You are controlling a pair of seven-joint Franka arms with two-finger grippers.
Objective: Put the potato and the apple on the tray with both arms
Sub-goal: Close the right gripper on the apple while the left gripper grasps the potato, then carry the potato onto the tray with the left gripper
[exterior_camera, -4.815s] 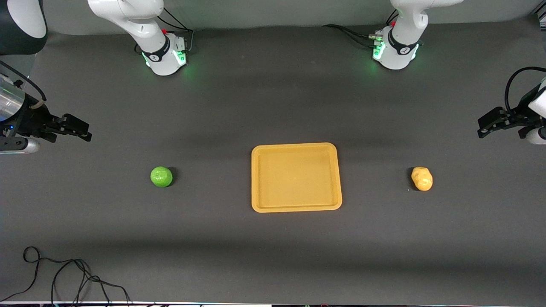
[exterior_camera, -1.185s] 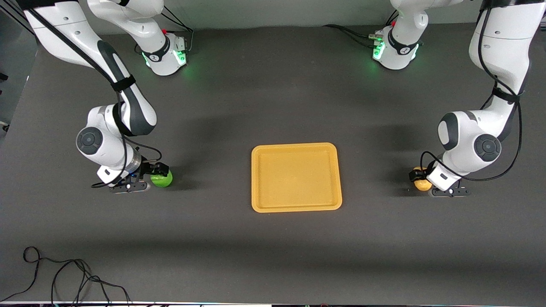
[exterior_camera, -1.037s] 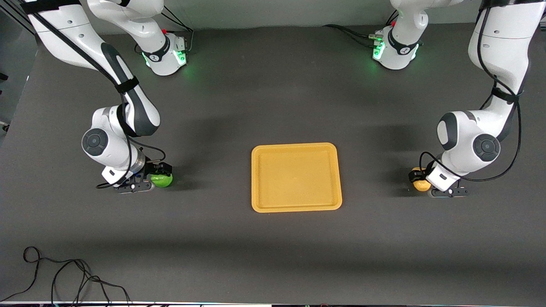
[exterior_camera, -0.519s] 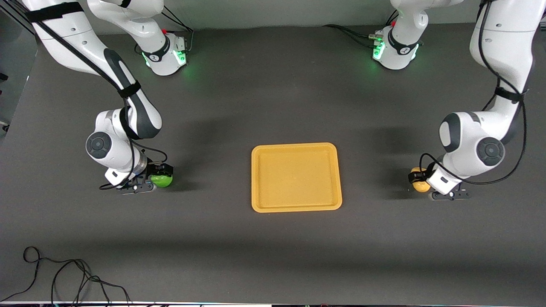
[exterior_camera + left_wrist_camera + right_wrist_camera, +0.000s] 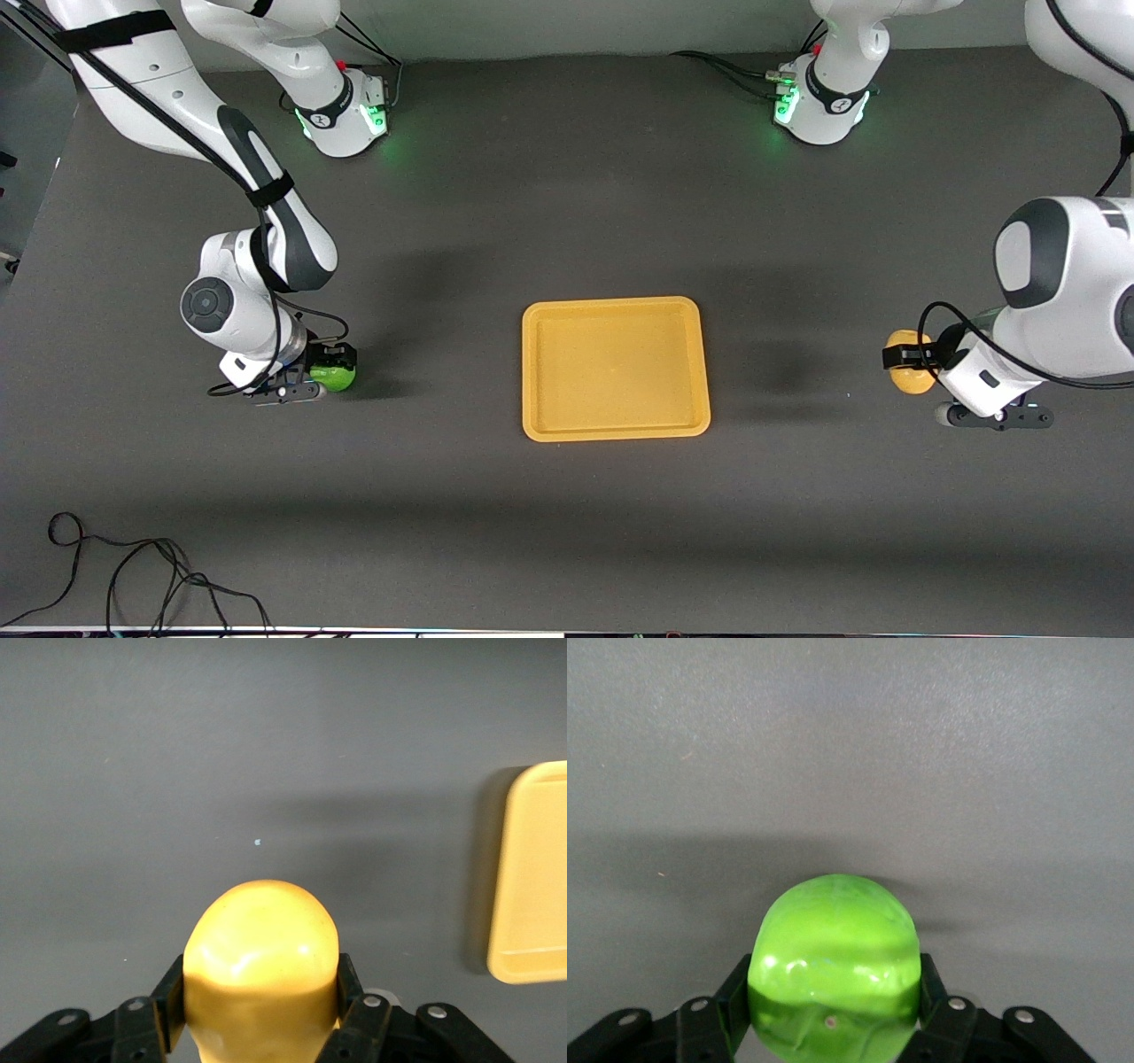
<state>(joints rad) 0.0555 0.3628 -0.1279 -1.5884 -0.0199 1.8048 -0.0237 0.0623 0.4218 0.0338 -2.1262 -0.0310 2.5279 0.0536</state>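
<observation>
Glossy lumpy potato (image 5: pixel 907 373), round apple (image 5: pixel 333 377), each clamped.

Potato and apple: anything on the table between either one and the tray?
Nothing visible. The left tool is shut on the potato, the right tool on the apple; only bare table lies between each and the tray.

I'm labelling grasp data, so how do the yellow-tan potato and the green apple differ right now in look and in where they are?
The small lumpy yellow-tan potato is an uneven oval; the round bright-green apple is a smooth ball. The potato is lifted above the table at the left arm's end, while the apple sits low at the table at the right arm's end. Both are glossy, similar in size, and clamped: the potato in the left gripper, the apple in the right gripper.
</observation>
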